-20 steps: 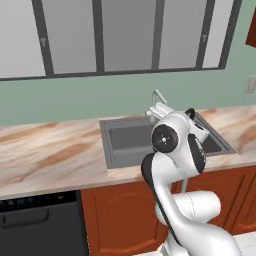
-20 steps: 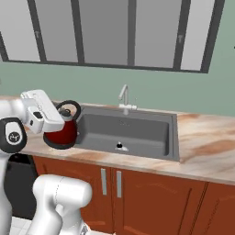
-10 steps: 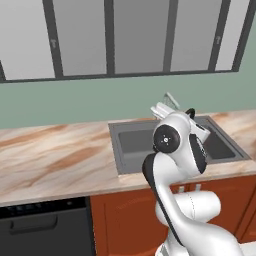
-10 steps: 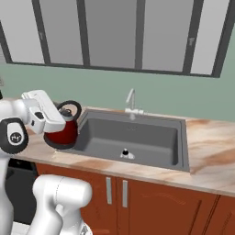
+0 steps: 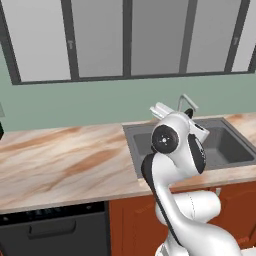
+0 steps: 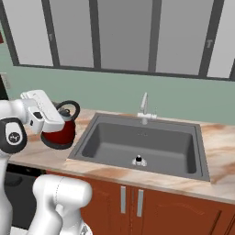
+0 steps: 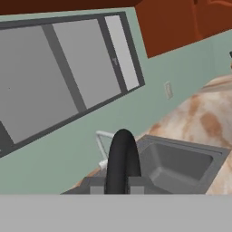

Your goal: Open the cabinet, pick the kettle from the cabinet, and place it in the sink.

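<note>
Sink (image 6: pixel 110 137): dark grey basin set in the marbled tan counter (image 5: pixel 60 160), faucet (image 6: pixel 144 106) at its back edge. Inside the basin, just the drain fitting (image 6: pixel 138 160).

Kettle (image 6: pixel 59 132): dark red, upright, held in the air above the counter just left of the sink's rim, outside the basin.

Claw (image 7: pixel 117 183): nearly closed, clamped on the kettle's black arched handle (image 7: pixel 121 158), which rises between the fingertips in the hand view.
</note>
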Tool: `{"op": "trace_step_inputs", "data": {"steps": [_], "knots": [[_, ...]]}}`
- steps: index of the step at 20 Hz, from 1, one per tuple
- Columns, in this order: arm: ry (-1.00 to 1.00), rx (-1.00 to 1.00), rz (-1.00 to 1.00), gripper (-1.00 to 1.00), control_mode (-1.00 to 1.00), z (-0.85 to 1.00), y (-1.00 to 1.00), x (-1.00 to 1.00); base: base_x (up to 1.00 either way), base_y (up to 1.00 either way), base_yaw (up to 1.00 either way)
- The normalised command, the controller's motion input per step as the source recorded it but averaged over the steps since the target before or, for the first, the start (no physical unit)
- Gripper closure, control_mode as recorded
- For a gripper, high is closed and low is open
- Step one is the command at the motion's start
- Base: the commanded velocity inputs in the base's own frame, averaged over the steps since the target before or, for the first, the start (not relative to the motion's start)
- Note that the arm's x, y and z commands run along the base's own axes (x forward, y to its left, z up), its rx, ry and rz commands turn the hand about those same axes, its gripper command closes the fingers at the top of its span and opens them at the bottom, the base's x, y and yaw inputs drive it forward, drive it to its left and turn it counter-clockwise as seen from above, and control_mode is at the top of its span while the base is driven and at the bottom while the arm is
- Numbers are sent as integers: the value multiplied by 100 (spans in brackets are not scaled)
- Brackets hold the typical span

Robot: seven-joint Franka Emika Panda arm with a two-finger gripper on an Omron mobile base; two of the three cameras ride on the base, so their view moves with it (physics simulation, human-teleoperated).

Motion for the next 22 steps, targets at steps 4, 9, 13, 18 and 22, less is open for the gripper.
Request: {"op": "trace_step_inputs", "data": {"steps": [4,9,13,18,22], "knots": [[0,0,0,100,100,0,0,0,48,14,1],[0,0,0,100,100,0,0,0,52,10,2],[0,0,0,100,100,0,0,0,52,12,1],[0,0,0,100,100,0,0,0,22,7,0],[0,0,0,100,100,0,0,0,0,0,0]]}}
